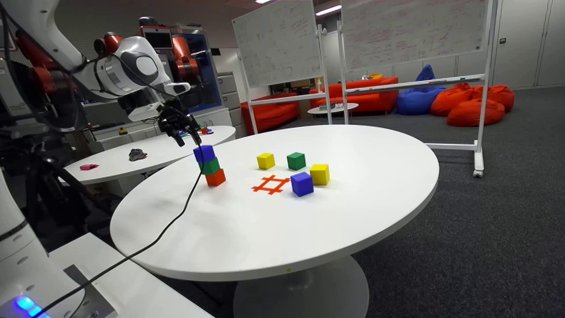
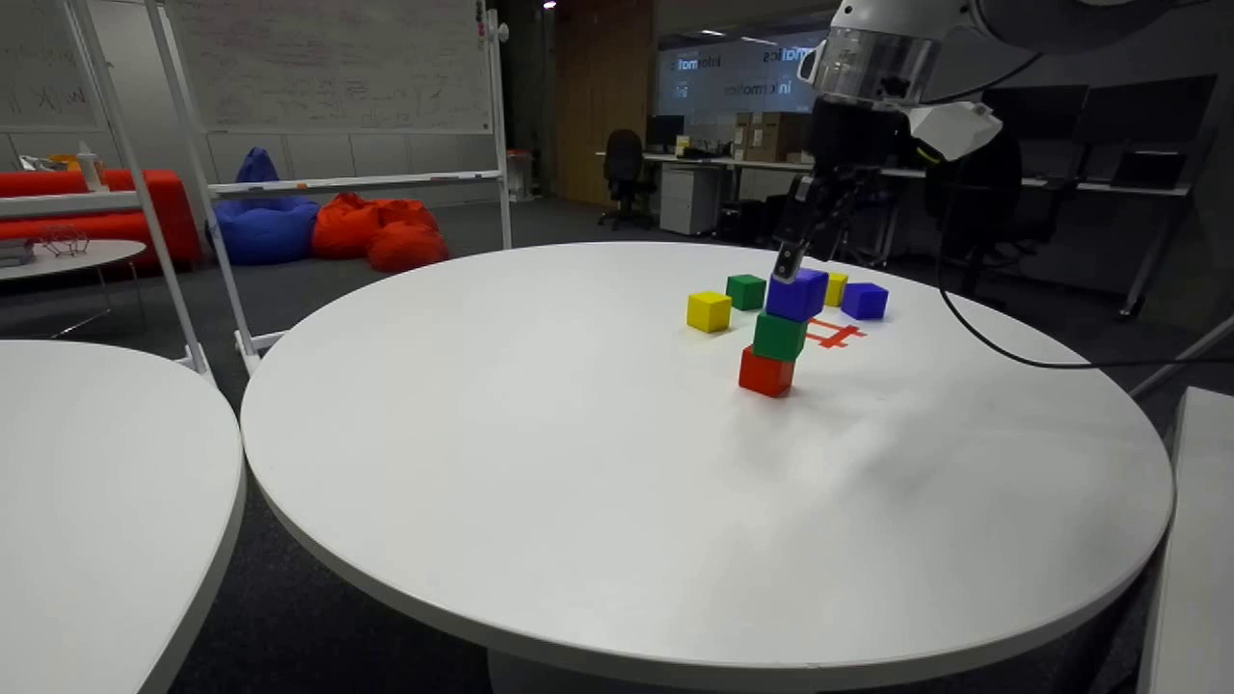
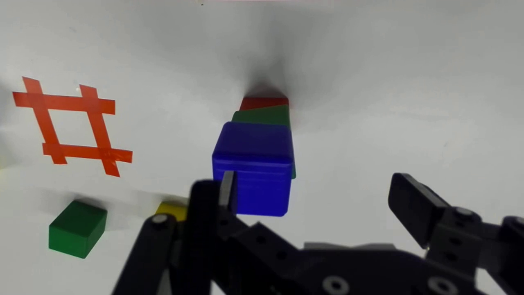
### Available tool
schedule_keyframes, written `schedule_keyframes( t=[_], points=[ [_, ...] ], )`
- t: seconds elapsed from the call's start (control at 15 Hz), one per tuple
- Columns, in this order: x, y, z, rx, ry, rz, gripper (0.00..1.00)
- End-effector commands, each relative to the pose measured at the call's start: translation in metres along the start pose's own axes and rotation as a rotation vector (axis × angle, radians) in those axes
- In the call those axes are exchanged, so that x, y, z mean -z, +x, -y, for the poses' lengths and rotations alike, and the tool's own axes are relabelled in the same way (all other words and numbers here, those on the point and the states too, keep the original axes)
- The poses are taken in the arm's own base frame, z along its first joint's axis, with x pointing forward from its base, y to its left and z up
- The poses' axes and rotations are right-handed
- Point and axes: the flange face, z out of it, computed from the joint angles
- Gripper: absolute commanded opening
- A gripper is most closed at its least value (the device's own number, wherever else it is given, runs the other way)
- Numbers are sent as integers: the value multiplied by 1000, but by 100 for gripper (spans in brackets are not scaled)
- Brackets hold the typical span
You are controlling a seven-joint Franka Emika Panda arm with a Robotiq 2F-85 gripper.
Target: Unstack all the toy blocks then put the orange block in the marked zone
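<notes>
A stack stands on the white table: a blue block on a green block, on an orange-red block. The stack leans slightly out of line. The marked zone is a square of crossed orange-red tape. My gripper is open and empty, above and beside the stack's top. In the wrist view the left finger overlaps the upper blue block; the right finger is well off to its right. I cannot tell whether they touch.
Near the zone lie a loose blue block, a yellow block, another yellow block and a green block. A black cable hangs from the arm past the stack.
</notes>
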Motion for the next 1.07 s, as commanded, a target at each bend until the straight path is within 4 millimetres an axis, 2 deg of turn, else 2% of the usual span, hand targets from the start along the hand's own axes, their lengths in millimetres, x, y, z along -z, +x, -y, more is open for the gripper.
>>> schedule_keyframes(
  t=[0.0, 0.47, 1.0],
  points=[
    [0, 0, 0, 0, 1, 1, 100],
    [1, 1, -5, -11, -7, 5, 100],
    [1, 0, -31, -58, -17, 8, 100]
  ],
)
